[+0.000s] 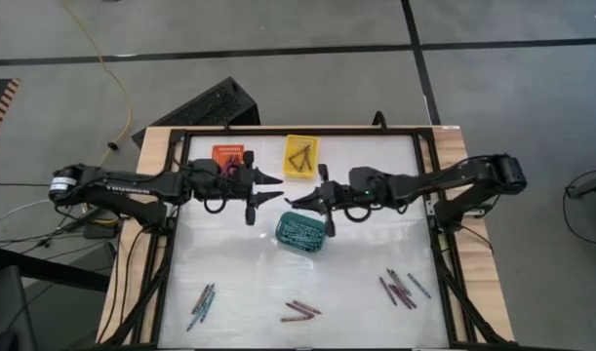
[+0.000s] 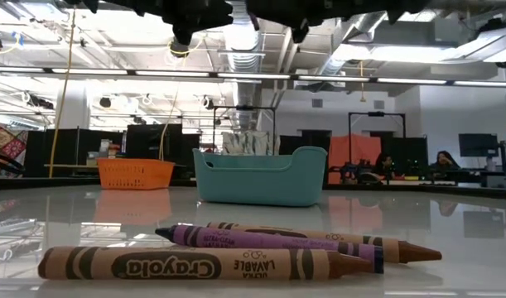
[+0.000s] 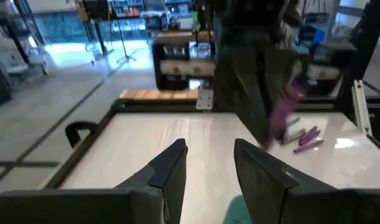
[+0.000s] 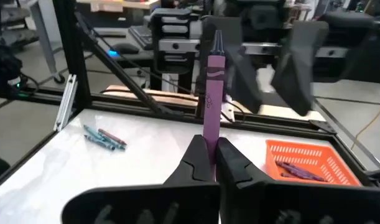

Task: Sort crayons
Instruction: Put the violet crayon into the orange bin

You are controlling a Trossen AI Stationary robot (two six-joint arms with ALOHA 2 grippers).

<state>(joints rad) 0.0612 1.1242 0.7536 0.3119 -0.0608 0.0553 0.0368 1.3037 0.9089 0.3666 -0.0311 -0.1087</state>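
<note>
High view. Both arms meet over the table's middle. Your right gripper (image 1: pixel 299 199) hangs above the teal basket (image 1: pixel 303 232), with the left gripper (image 1: pixel 270 189) facing it, tips nearly meeting. The orange basket (image 1: pixel 231 156) and yellow basket (image 1: pixel 300 157) sit at the far edge. Loose crayons lie in three groups near the front edge: teal-grey ones (image 1: pixel 201 305) on the left side, brown-red ones (image 1: pixel 299 311) in the middle, purple ones (image 1: pixel 400 289) on the right.

Low view. Three crayons (image 2: pixel 236 248) lie close to the lens; the teal basket and orange basket (image 2: pixel 135 173) stand behind. Only the arms' undersides show at the top.

Left wrist view. Left gripper fingers (image 3: pixel 171 168) stand apart, nothing between them. A blurred purple crayon (image 3: pixel 280 118) shows ahead at the other arm.

Right wrist view. Right gripper (image 4: pixel 209 160) is clamped on an upright purple crayon (image 4: pixel 212 99), tip pointing away. The orange basket (image 4: pixel 309 160) already holds purple sticks.

Judgement: you are mid-transfer with one purple crayon, possibly a handover to the left arm, since orange lies on its side. Next move calls for lining the crayon up between the left fingers, closing them, then releasing the right.
</note>
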